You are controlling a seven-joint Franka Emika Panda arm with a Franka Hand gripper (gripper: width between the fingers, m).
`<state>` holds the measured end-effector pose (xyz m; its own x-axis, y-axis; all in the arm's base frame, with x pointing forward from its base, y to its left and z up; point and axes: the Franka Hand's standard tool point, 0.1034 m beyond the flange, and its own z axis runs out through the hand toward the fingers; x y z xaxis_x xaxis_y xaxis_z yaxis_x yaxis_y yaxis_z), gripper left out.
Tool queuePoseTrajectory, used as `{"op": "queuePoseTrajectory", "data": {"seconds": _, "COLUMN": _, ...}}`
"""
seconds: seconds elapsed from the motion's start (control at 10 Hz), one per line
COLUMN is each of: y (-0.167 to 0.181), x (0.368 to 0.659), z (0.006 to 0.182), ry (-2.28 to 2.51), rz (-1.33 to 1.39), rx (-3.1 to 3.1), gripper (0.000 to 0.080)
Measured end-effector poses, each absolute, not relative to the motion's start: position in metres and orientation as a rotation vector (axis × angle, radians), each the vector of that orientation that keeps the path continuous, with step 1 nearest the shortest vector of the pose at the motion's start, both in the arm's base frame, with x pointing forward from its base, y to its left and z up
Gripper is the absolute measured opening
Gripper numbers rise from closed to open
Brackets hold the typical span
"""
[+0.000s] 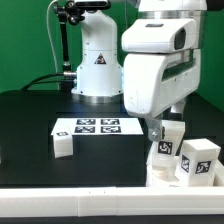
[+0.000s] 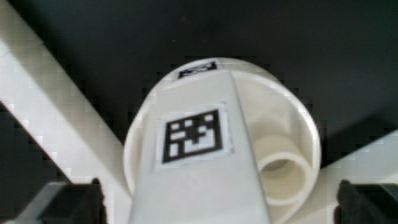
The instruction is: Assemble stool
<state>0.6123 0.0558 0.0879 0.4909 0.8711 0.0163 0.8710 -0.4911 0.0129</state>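
The matte black counter [image 1: 30, 120] carries everything. The glossy white arm [image 1: 155, 65], with smooth rounded casings, reaches straight down, wrist vertical, so the tool [image 1: 158, 130] points at the counter.

A long white edge rail [image 1: 90, 195] runs along the counter's near rim, in front of the tool in the exterior view. The thin flat marker board [image 1: 85, 126] lies well off to the exterior view's left of the tool.

In the wrist view, the seat disc [image 2: 267, 120] sits directly under the tool: smooth white plastic, round, with a square tag on its flat band and a raised tubular socket inside its hollow. The tool's dark fingers [image 2: 63, 200] stand wide apart on either side of the disc, not touching it and gripping nothing.

One chunky tagged leg block [image 1: 200, 158] rests just beside the tool, on the exterior view's right. A plain-looking small white block [image 1: 63, 145] lies far from the tool, in front of the marker board's near left corner in the exterior view.
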Motion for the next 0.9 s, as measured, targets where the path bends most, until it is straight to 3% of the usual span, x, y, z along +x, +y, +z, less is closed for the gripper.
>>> {"op": "queuePoseTrajectory", "data": {"seconds": 0.2, "y": 0.0509, "x": 0.6126, "z": 0.0878, "ry": 1.706, "rz": 0.018, "rx": 2.617, "gripper": 0.0648}}
{"op": "queuePoseTrajectory", "data": {"seconds": 0.3, "y": 0.0508, "x": 0.6125, "z": 0.0876, "ry": 1.689, "rz": 0.017, "rx": 2.628, "gripper": 0.051}}
{"op": "queuePoseTrajectory", "data": {"seconds": 0.4, "y": 0.0502, "x": 0.6126, "z": 0.0876, "ry": 1.687, "rz": 0.017, "rx": 2.629, "gripper": 0.051}}
{"op": "queuePoseTrajectory", "data": {"seconds": 0.5, "y": 0.0495, "x": 0.6126, "z": 0.0876, "ry": 1.686, "rz": 0.017, "rx": 2.63, "gripper": 0.0372}}
{"op": "queuePoseTrajectory", "data": {"seconds": 0.9, "y": 0.0484, "x": 0.6127, "z": 0.0876, "ry": 1.601, "rz": 0.019, "rx": 2.684, "gripper": 0.034}}
